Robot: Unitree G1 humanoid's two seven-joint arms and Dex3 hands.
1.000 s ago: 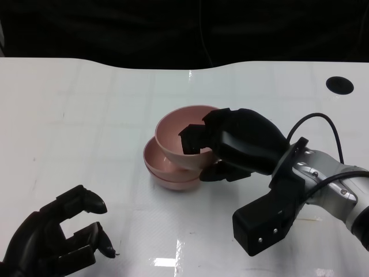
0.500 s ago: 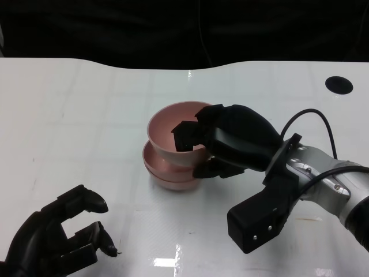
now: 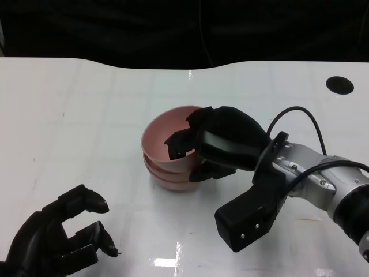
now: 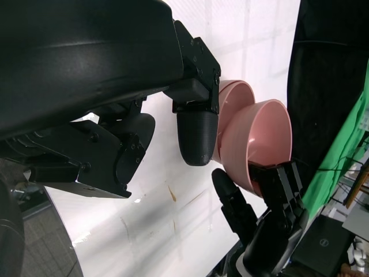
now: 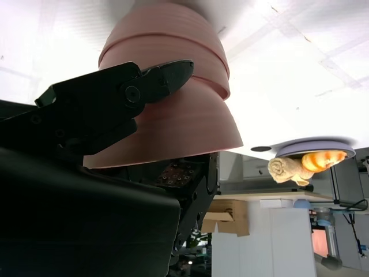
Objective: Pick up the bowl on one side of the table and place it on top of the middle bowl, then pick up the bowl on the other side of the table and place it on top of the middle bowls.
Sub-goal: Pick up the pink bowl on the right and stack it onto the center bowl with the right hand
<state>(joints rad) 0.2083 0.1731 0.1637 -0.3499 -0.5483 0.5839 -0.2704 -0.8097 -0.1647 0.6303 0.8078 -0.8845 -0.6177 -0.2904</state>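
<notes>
Pink bowls number three: the top bowl [image 3: 164,135], tilted with its mouth toward the left, rests in two stacked bowls [image 3: 167,176] on the surface [image 3: 86,104]. Right robot hand [image 3: 216,144] grips its rim; left robot hand [image 3: 55,239] hangs loose, grasping nothing.

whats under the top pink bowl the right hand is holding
Two more pink bowls stacked on the table; only their rims and outer walls show. The top bowl, tilted and gripped by the right hand, covers their insides.

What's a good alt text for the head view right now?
The right robot hand grips a pink bowl by its rim, tilted over the stack of pink bowls at the middle of the white table. The left robot hand rests near the lower left, fingers apart, holding nothing.
</notes>
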